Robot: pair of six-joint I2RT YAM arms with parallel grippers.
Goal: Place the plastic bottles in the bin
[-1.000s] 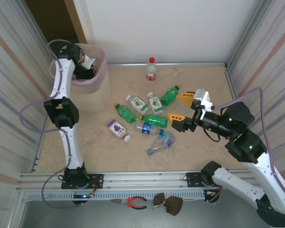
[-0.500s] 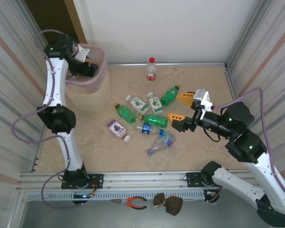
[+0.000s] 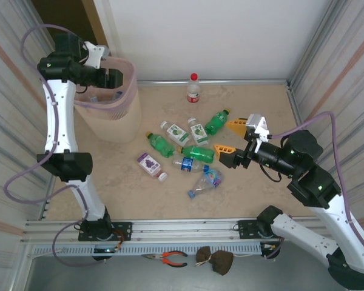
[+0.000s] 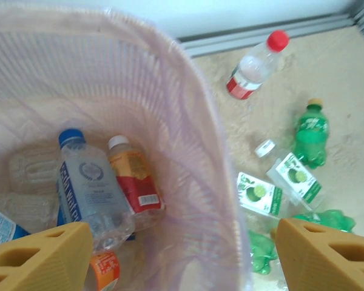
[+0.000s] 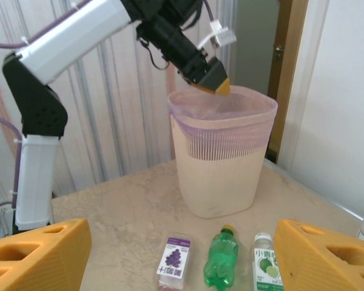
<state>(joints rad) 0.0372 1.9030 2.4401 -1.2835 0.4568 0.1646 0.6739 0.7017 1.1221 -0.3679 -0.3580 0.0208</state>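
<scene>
the left end effector (image 3: 114, 80) hangs over the mouth of the bin (image 3: 122, 124), its fingers spread apart with nothing between them. straight below it, inside the bin, lie a clear blue-capped bottle (image 4: 88, 182) and, touching it, a white-capped bottle (image 4: 133, 185) with a red and orange label. other clear bottles beside these are too blurred to make out. out past the bin wall from this end effector, a red-capped bottle (image 3: 193, 88) stands on the tabletop (image 3: 261, 103), apart from the rest.

the right end effector (image 3: 228, 137) sits high over the tabletop, fingers apart and empty, pointing at a loose cluster of bottles. just off one fingertip lies a green bottle (image 3: 197, 153), and near the other fingertip lies a green yellow-capped bottle (image 3: 216, 121). further ahead of the fingers lie a clear lime-label bottle (image 3: 175, 132) and a second lime-label bottle (image 3: 198, 130) side by side, a third green bottle (image 3: 161, 144), a purple-label bottle (image 3: 150, 165) and a blue-label bottle (image 3: 185, 163). a crushed clear bottle (image 3: 205, 180) lies off to the side. the bin stands well beyond this cluster, straight ahead of the right end effector.
</scene>
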